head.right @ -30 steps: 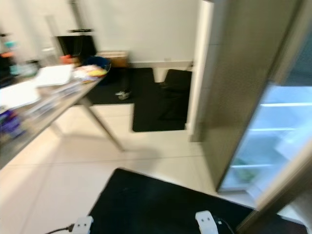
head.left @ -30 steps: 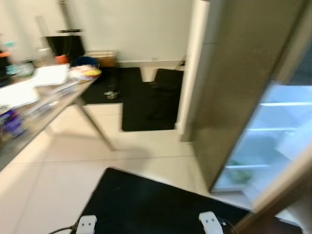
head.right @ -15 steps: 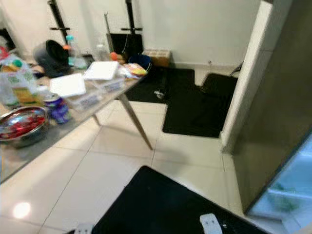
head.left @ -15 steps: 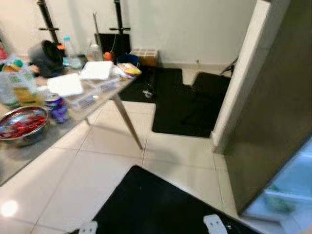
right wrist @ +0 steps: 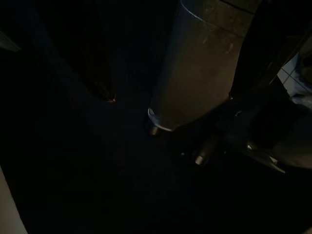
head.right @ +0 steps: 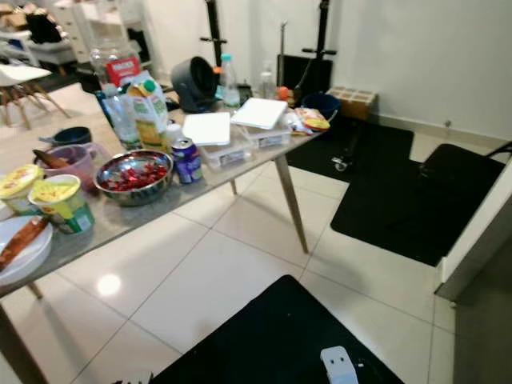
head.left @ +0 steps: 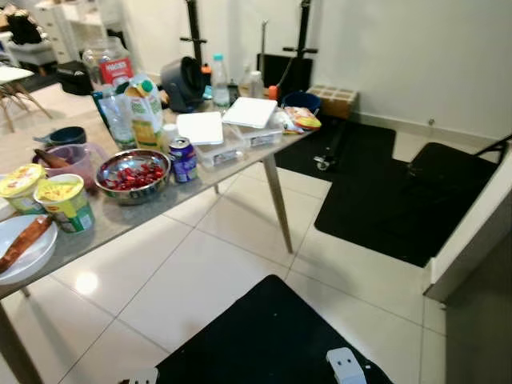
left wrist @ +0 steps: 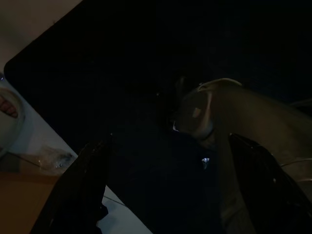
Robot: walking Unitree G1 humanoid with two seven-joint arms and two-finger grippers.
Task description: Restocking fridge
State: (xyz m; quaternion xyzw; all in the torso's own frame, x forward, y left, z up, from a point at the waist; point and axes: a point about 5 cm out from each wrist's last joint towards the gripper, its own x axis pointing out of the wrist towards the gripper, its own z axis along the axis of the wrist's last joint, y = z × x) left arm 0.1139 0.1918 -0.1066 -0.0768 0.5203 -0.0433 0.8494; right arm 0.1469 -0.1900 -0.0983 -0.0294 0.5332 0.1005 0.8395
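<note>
A grey table [head.left: 136, 214] on my left carries the food. On it stand a steel bowl of red fruit [head.left: 134, 174], a purple can [head.left: 183, 158], a juice carton [head.left: 146, 112], a water bottle [head.left: 219, 78], two noodle cups [head.left: 62, 202] and a plate with a sausage [head.left: 24, 244]. Two clear boxes with white lids [head.left: 204, 136] lie further back. The grey side of the fridge [head.left: 484, 336] shows at the far right. My left gripper [left wrist: 170, 141] and right gripper [right wrist: 178, 92] hang low over dark matting, both open and holding nothing.
A black mat [head.left: 272, 344] lies on the white tiles right before me, and larger black mats [head.left: 400, 200] lie by the far wall. A white pillar [head.left: 472, 248] stands beside the fridge. Boxes and stands [head.left: 332, 96] line the wall behind the table.
The whole view has swung left: the lit open fridge has slid out on the right and the laden table has come into view. Both arms still hang idle.
</note>
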